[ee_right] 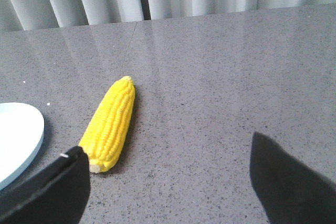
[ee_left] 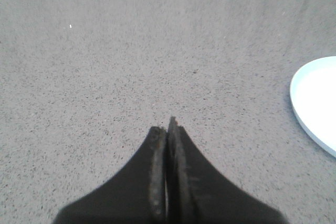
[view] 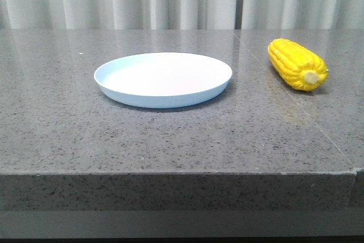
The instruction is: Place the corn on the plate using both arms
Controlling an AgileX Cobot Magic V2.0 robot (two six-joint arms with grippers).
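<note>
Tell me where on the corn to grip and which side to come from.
Grip the corn at its thick middle, the fingers closing across its width rather than along its length. It lies flat on the countertop, right of the plate, stub end toward the robot. The right gripper is open and nearest, so a descent from above looks best; the tapered tip may slip.
</note>
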